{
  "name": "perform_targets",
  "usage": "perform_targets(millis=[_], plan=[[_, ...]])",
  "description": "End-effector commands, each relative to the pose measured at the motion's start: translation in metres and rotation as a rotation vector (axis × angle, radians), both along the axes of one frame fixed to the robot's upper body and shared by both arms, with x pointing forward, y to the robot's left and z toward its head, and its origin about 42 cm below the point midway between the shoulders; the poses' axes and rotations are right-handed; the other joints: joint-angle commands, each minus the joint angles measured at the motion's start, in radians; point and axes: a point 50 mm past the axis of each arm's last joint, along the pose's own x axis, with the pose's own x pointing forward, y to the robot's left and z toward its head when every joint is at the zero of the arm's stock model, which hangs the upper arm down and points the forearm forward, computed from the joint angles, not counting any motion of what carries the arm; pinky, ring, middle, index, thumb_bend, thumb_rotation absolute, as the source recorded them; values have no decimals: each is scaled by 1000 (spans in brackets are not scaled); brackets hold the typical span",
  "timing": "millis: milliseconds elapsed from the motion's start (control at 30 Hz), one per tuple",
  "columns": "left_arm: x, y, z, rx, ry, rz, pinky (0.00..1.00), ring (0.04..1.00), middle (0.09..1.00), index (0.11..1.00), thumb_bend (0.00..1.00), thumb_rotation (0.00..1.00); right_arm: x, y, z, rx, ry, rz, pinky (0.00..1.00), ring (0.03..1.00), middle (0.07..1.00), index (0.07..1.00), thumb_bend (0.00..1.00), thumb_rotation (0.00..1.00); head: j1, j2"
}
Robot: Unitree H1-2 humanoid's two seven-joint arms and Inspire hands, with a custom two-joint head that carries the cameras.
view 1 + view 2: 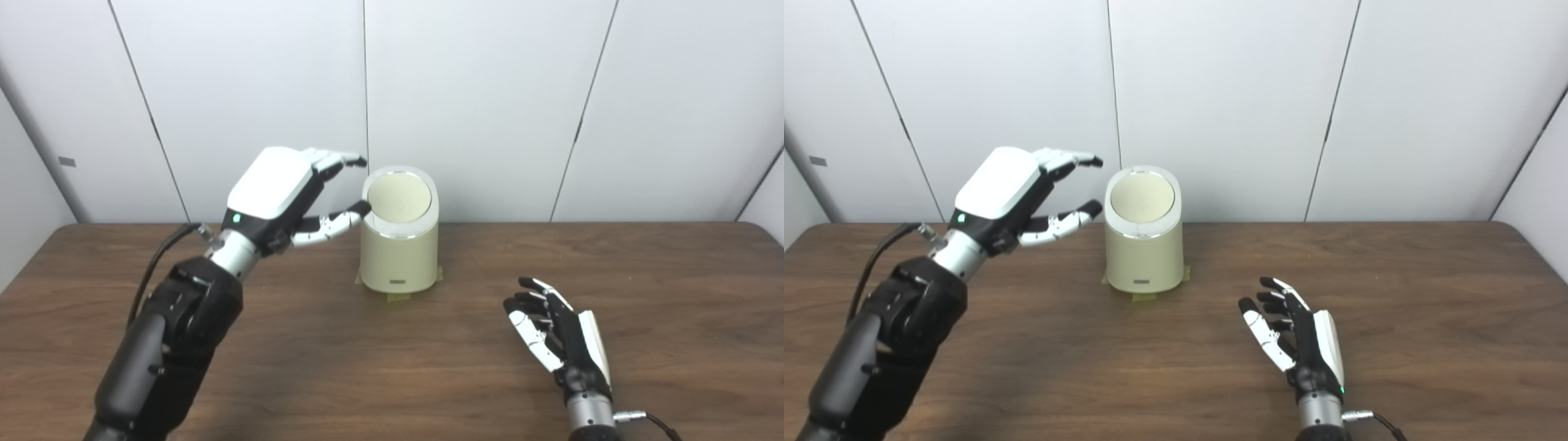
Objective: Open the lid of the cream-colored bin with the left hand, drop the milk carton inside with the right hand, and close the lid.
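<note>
Glossy cream-colored bin (pixel 399 245), round lid (pixel 399 198) shut, stands on woodgrain table (pixel 392 367); left robot hand (pixel 288 193) and right robot hand (pixel 554 331) splayed, empty.

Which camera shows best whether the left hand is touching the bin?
The right eye view: there the left hand stands clear of the cream-colored bin, with wall between them. In the left eye view its fingertips overlap the bin's rim, hiding any gap.

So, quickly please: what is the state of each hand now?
Left hand: open, holding nothing, fingers apart beside the bin's lid.
Right hand: open, empty, above the table.
</note>
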Motion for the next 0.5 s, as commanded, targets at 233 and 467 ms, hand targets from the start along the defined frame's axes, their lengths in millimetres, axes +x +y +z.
perform_targets(millis=[233, 467], plan=[[-45, 13, -42, -652, 342, 134, 874, 905, 896, 888, 362, 941, 4, -18, 13, 278, -80, 55, 666, 776, 808, 827, 464, 797, 12, 1], [-74, 10, -79, -983, 464, 141, 928, 948, 949, 961, 366, 1000, 6, -22, 12, 450, -97, 145, 803, 889, 880, 891, 556, 868, 23, 1]])
